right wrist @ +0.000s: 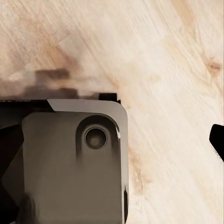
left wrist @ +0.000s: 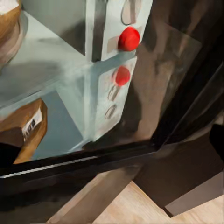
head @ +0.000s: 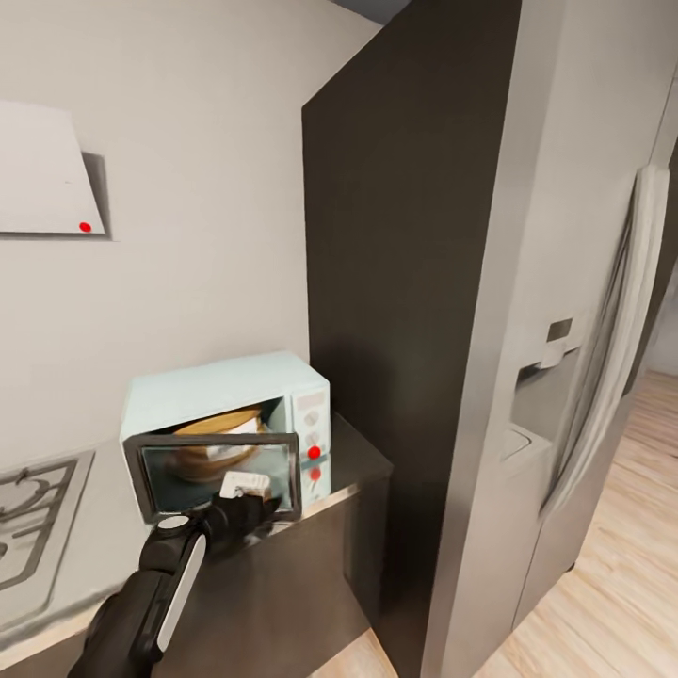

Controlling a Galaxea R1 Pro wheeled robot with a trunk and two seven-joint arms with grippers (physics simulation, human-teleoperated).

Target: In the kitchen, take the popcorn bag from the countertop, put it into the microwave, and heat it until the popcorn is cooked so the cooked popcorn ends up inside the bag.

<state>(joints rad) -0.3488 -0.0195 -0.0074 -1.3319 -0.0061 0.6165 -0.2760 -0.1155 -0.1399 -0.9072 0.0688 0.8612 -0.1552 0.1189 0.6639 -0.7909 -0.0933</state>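
Head view: pale mint-blue microwave (head: 226, 414) on the grey countertop (head: 94, 556), wedged beside a tall dark cabinet panel (head: 405, 282), with a steel refrigerator (head: 574, 377) further right. Door (head: 218, 471) swung partway, neither shut nor wide. Popcorn bag (head: 218, 435) already inside the cavity, tan sack visible over the top of the door and through its glass. Left gripper (head: 247, 504) at the door's lower front edge, touching or just beside it; fingers hidden against the dark frame, so spread cannot be told. Gas hob (head: 28, 518) at the far left, extractor hood (head: 42, 169) above.

Left wrist view: close on the control panel (left wrist: 116, 70) with its red button (left wrist: 129, 38) and the button's reflection below in the glossy worktop. Tan bag (left wrist: 8, 32) at the picture's edge, inside the cavity. Dark door frame (left wrist: 93, 161) crossing the foreground. No fingertips clearly seen.

Right wrist view: light wood floor (right wrist: 168, 70) and a grey part of the robot's own body (right wrist: 70, 163). Right gripper state cannot be told.

Judged step: loading done, door closing in hand. Next: push the door flush, then press the red button to start heating.
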